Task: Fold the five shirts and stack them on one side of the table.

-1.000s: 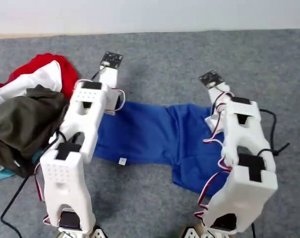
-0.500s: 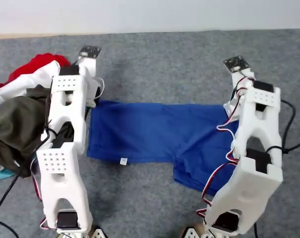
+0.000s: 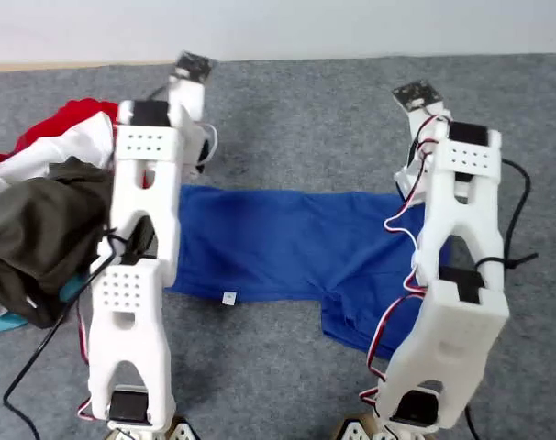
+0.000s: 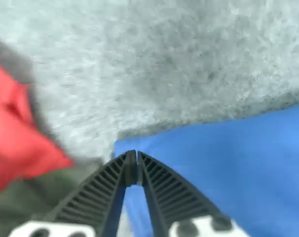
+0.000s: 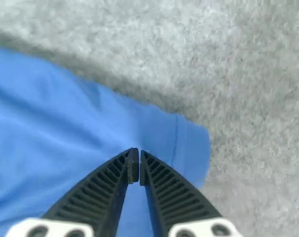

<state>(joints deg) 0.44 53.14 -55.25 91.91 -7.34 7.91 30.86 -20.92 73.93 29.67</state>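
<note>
The blue shirt point(image 3: 278, 252) lies spread mid-desk point(image 3: 333, 110), rumpled at its near right. My left hand point(image 4: 133, 165) is shut and empty above its far corner beside the heap of other shirts point(image 3: 49, 211), and my right hand point(image 5: 134, 168) is shut and empty above the opposite far corner. Either thin pinch could slip, or I could snag the heap. The white hem tag point(image 3: 227, 297) is too small to read.
</note>
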